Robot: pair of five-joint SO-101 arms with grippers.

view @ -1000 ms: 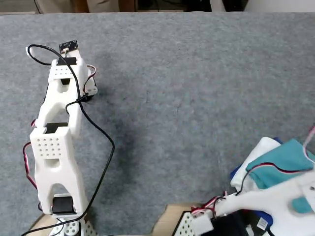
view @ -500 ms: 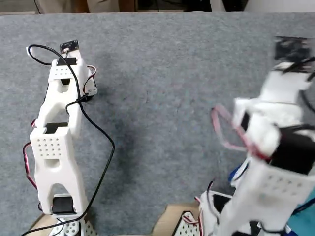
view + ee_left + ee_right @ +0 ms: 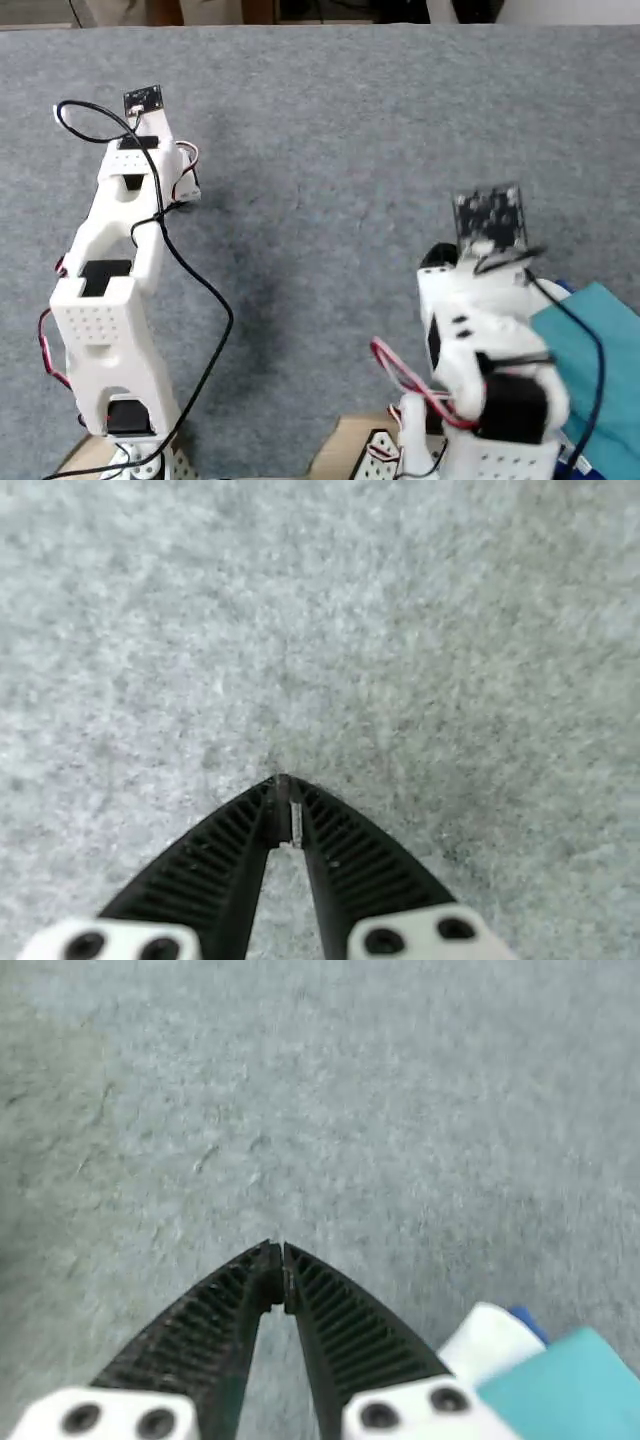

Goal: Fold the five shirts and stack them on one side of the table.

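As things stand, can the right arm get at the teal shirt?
Probably yes: the right end effector is shut and empty over the table, and the teal shirt lies close beside that arm with nothing between them.

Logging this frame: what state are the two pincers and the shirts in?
left pincer: shut, empty, over the bare table.
right pincer: shut, empty.
teal shirt: lying on top of the white one.
white shirt: under the teal one, edge showing.

Black ridged right hand (image 3: pixel 277 1252) with tips pressed together, above a grey felt-covered worktop (image 3: pixel 400 1110), folded teal fabric shirt (image 3: pixel 570 1385) just beside it, lying on white cloth (image 3: pixel 485 1335), sliver of blue cloth (image 3: pixel 528 1325) at the pile's edge
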